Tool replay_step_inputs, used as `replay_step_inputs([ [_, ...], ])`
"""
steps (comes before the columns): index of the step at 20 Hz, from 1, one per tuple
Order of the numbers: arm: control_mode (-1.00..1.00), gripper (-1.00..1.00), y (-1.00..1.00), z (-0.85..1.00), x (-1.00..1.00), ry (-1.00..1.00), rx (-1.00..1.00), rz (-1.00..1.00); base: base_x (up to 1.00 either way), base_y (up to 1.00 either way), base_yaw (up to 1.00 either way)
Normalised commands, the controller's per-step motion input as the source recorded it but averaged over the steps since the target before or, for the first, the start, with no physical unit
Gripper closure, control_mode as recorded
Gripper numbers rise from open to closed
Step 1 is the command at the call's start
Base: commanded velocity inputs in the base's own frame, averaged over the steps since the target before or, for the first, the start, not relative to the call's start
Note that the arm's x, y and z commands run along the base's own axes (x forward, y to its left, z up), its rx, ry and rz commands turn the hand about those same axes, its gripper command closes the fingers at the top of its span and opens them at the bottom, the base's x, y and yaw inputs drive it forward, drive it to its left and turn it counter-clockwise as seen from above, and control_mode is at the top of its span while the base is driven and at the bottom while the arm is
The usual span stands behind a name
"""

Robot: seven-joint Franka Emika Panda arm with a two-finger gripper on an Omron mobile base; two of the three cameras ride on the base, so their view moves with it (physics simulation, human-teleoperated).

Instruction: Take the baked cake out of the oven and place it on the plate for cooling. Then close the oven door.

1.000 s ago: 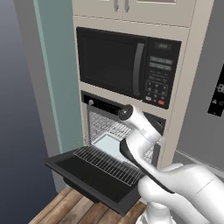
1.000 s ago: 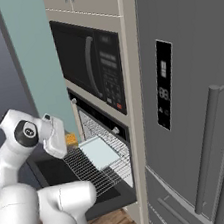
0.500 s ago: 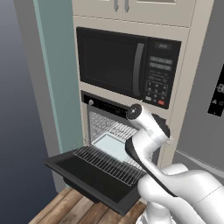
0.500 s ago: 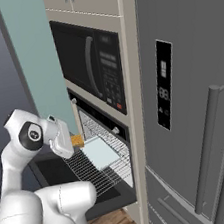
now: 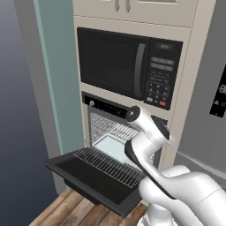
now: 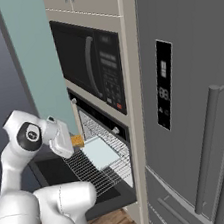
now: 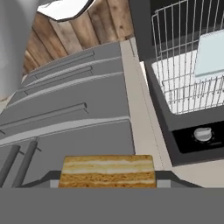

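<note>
A golden-brown layered cake [image 7: 108, 171] sits between the two fingertips of my gripper [image 7: 108, 179], which is shut on it. From the right base view the cake [image 6: 77, 140] shows as a small orange block at my gripper [image 6: 76, 143], held in front of the oven [image 6: 104, 135] above the lowered oven door [image 6: 51, 170]. The oven [image 5: 110, 126] stands open, its door [image 5: 84, 174] flat and a wire rack [image 5: 110, 161] drawn out over it. A pale flat tray [image 5: 112, 145] rests on the rack. The plate is out of view.
A black microwave [image 5: 126, 62] sits above the oven. The grey fridge [image 6: 193, 97] fills the right, its drawer fronts [image 7: 74, 109] close to the hand. A silver oven knob [image 7: 202, 134] is nearby. Wooden floor [image 5: 66, 207] lies below the door.
The hand has drifted slightly toward the oven and the wrist has turned a little. The cake stays in the grip. Door and rack are unmoved.
</note>
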Motion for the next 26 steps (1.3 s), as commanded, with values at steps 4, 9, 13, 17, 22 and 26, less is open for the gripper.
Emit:
replay_step_inputs([
  [4, 1.00, 1.00, 0.00, 0.00, 0.00, 0.00, 0.00, 0.00, -0.59, -0.07, -0.01],
  [9, 1.00, 1.00, 0.00, 0.00, 0.00, 0.00, 0.00, 0.00, -0.98, -0.23, -0.05],
  [13, 1.00, 1.00, 0.00, 0.00, 0.00, 0.00, 0.00, 0.00, -0.90, -0.23, -0.35],
  [17, 1.00, 1.00, 0.00, 0.00, 0.00, 0.00, 0.00, 0.00, -0.72, -0.18, -0.65],
  [22, 1.00, 1.00, 0.00, 0.00, 0.00, 0.00, 0.00, 0.00, -0.59, -0.23, -0.65],
  [26, 1.00, 1.00, 0.00, 0.00, 0.00, 0.00, 0.00, 0.00, -0.23, -0.48, -0.48],
])
